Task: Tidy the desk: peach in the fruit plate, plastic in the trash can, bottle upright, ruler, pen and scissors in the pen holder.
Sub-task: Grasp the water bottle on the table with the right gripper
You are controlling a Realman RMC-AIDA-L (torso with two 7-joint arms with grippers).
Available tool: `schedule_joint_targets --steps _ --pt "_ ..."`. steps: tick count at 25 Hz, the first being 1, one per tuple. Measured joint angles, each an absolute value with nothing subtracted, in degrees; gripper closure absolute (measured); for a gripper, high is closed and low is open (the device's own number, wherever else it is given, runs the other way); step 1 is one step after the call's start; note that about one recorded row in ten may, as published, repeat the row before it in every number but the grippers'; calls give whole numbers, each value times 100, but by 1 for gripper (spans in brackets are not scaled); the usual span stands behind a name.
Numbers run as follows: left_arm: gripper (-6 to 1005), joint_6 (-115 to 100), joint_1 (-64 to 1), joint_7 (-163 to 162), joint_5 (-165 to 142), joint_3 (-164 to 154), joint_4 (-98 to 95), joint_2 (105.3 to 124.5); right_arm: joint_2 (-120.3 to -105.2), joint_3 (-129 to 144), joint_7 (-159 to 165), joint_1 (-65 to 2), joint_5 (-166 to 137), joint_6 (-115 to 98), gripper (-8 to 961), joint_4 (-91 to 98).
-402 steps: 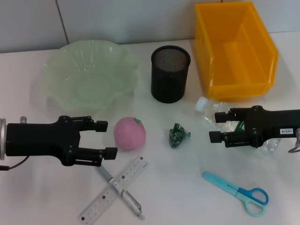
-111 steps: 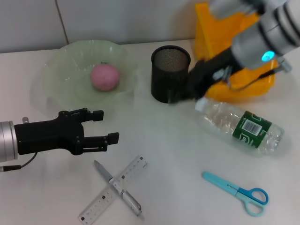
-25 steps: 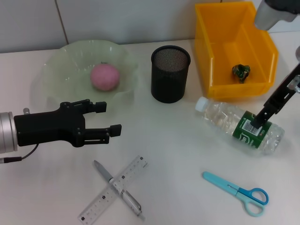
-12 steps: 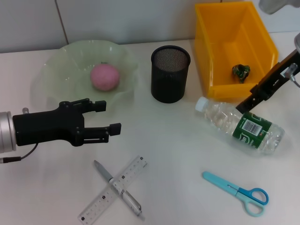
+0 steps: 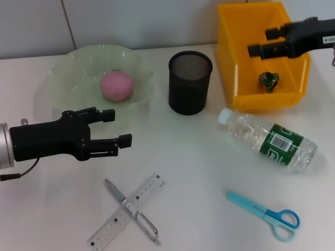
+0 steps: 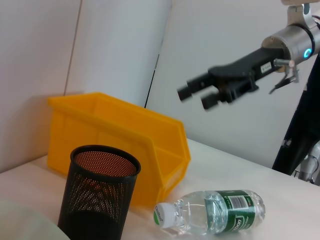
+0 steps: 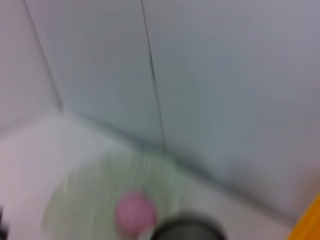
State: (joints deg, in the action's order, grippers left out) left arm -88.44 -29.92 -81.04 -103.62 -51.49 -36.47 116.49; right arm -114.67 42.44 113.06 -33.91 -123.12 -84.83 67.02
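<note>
- The bottle (image 5: 268, 139) lies on its side on the table (image 5: 209, 172), below and nearer the robot than the right gripper (image 5: 260, 42), cap toward the pen holder (image 5: 190, 82).
- The green plastic (image 5: 268, 80) sits in the yellow trash can (image 5: 246, 73), just under that gripper.
- The right gripper hangs above the trash can with its fingers parted, carrying nothing.
- The peach (image 5: 116, 86) rests in the fruit plate (image 5: 68, 78), just beyond the left gripper (image 5: 116, 127).
- The left gripper hovers low over the table, fingers spread, empty.
- The ruler (image 5: 107, 226) and pen (image 5: 140, 218) lie crossed, nearer the robot than the left gripper.
- The scissors (image 5: 264, 215) lie on the table well below the right gripper.
</note>
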Motion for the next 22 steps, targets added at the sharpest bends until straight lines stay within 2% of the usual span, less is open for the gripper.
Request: schedule_joint_targets --steps 4,11,16,18,22 --pt "125 -8843 -3002 -8109 -10362 -5129 -3647 11643 -11623 4011 9975 -3013 -10657 -7596 198 5794" --pt "125 -8842 -2998 -8104 -10362 -5080 -3647 11638 -11643 3691 9039 -3008 -9538 -7521 197 4988" --pt "125 -8842 -3007 -8098 -10362 -5072 -3647 11636 -11784 3658 8855 -3023 -9338 -7472 182 4965" --pt "125 -8838 -3012 -8092 -10362 -5070 -3647 11629 -11792 3656 8823 -3007 -9234 -7470 171 4962" --pt "125 -8828 -3018 -8074 -10362 -5046 -3647 11621 -11712 3698 8829 -2988 -9159 -7547 151 4921"
